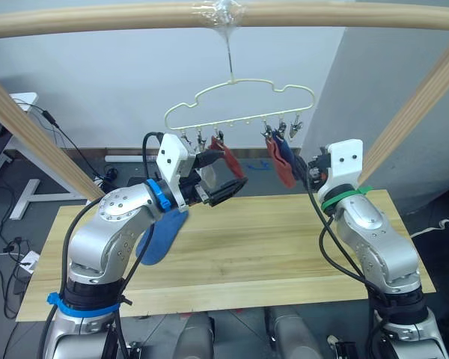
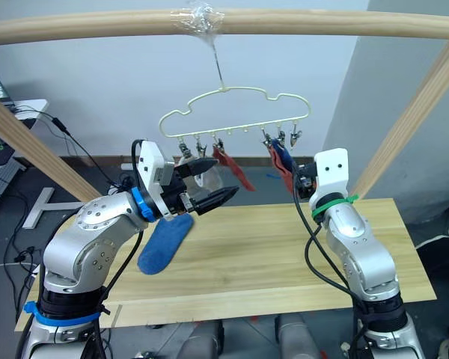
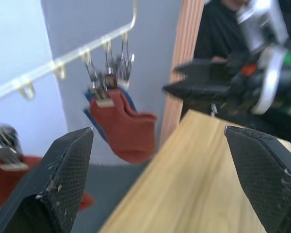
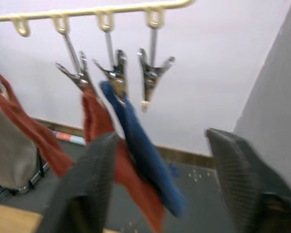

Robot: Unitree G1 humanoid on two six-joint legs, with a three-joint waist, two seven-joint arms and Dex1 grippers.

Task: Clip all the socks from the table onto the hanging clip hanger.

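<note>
Pale grey walls are standing behind a wide desk of light yellowish wood planks (image 1: 269, 254), with a round pale wooden pole frame (image 1: 97, 19) crossing overhead. From that pole a thin pale yellow wire clip hanger with a wavy outline (image 1: 239, 101) is hanging by its hook, its row of small silver metal clips (image 4: 153, 75) dangling below.

Left side: the left gripper (image 2: 209, 183) is hovering above the desk just below the hanger's left clips, its two black fingers (image 3: 63, 179) standing well apart and holding nothing. A blue knit ankle sock (image 2: 165, 243) is lying flat on the desk beneath the left forearm. Just behind the gripper a light grey sock (image 1: 213, 179) and a rust red sock (image 1: 228, 155) are hanging from the left clips.

Right side: a second rust red sock (image 1: 283, 170) and a second blue sock (image 4: 145, 155) are hanging together from neighbouring clips, touching each other; the outermost clip beside them is hanging bare. The right gripper (image 4: 160, 194) is sitting just beside these two socks, fingers apart, gripping nothing.
</note>
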